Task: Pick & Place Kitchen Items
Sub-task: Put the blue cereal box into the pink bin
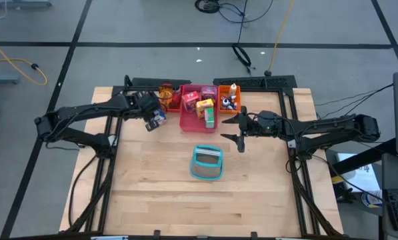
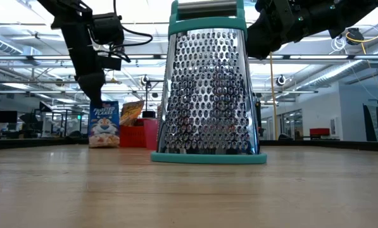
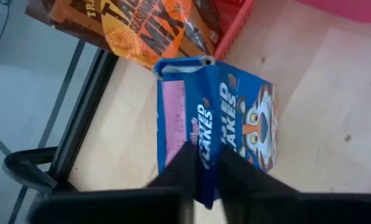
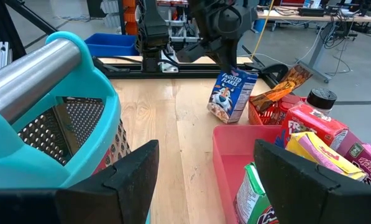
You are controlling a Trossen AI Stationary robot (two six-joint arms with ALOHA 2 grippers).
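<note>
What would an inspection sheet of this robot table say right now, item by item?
Surface: wooden table, bare toward the front.
Job's things: blue Frosted Flakes box standing on the table beside the red tray; cartons in the pink tray; small items in the orange tray.
Clutter: teal grater upright mid-table.
Grippers: left gripper pinching the cereal box's top edge; right gripper open, empty, hovering near the trays.
Cables: yellow cable and black cables on the floor behind the table.
Surroundings: open workshop hall, no person seen.
</note>
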